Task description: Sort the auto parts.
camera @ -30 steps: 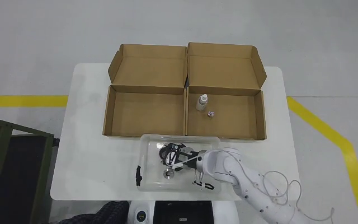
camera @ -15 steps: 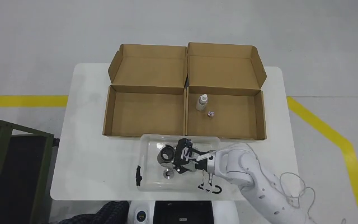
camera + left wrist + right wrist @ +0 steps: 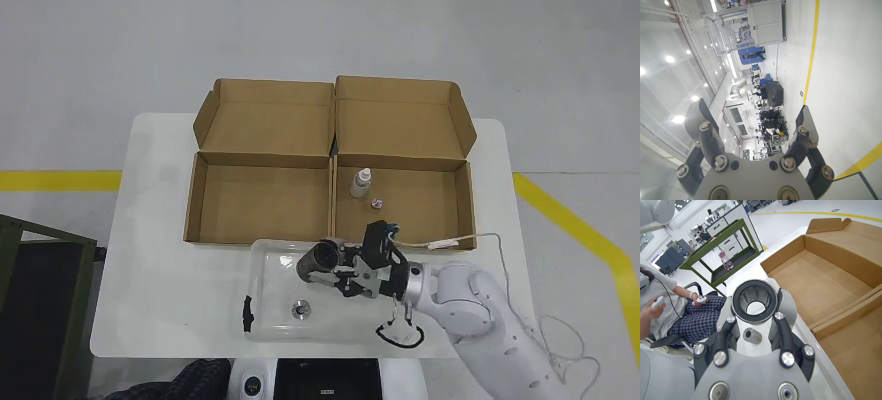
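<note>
My right gripper (image 3: 332, 264) is shut on a dark cylindrical sleeve (image 3: 318, 260) with a metal rim, held above the far edge of the clear plastic tray (image 3: 262, 262). In the right wrist view the hollow sleeve (image 3: 754, 316) sits between the fingers, its open end facing the camera. A small round metal part (image 3: 299, 310) lies in the tray, below the held sleeve (image 3: 752, 335). The left gripper (image 3: 753, 115) is open, holding nothing, and faces the room.
Two open cardboard boxes stand behind the tray. The left box (image 3: 258, 203) has a bare floor (image 3: 819, 283). The right box (image 3: 420, 210) holds a white bottle (image 3: 360, 183) and a small part (image 3: 376, 202). A black clip (image 3: 246, 313) sits on the tray's left rim.
The right gripper has lifted the sleeve out of the tray and carried it up toward the boxes. The small round metal part stays in the tray.
</note>
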`<control>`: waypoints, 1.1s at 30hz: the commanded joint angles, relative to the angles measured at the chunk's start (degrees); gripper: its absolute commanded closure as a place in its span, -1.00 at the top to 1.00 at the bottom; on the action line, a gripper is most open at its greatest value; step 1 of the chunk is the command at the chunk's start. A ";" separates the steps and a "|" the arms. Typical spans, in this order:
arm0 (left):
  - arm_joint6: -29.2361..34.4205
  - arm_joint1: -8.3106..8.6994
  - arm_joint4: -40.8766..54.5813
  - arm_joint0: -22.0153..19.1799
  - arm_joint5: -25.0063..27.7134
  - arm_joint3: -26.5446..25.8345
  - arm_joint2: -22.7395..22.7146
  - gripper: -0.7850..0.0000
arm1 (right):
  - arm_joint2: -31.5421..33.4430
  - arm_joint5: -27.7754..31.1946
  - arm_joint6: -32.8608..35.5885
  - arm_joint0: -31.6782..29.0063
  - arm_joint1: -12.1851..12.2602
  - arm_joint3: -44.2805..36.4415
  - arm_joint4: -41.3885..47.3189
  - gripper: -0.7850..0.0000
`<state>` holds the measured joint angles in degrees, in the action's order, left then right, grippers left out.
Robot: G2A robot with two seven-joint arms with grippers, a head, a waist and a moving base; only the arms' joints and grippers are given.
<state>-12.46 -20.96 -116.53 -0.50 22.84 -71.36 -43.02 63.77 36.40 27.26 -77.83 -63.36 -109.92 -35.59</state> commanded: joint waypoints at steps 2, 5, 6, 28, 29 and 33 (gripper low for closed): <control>0.00 0.00 0.00 0.00 0.00 0.00 0.00 1.00 | 1.63 -0.05 -0.35 -0.61 0.25 0.37 3.50 -1.00; 0.00 0.00 0.00 0.00 0.00 0.00 0.00 1.00 | 2.90 -0.02 -0.67 -0.98 0.44 0.89 6.25 -1.00; 0.00 0.00 0.00 0.00 0.00 0.00 0.00 1.00 | 3.26 -0.08 -0.73 -1.09 0.50 1.03 6.96 -1.00; 0.00 0.00 0.00 0.00 0.00 0.00 0.00 1.00 | 4.67 1.45 -0.27 -1.32 0.97 4.31 16.04 -1.00; 0.00 0.00 0.00 0.00 0.00 0.00 0.00 1.00 | 4.71 1.39 -0.32 -1.28 0.97 4.42 16.11 -1.00; 0.00 0.00 0.00 0.00 0.00 0.00 0.00 1.00 | 4.97 0.21 -1.19 -0.92 0.95 4.46 14.27 -1.00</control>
<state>-12.46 -20.96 -116.53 -0.50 22.84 -71.36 -43.02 68.65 37.16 26.51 -78.84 -62.38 -105.35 -20.32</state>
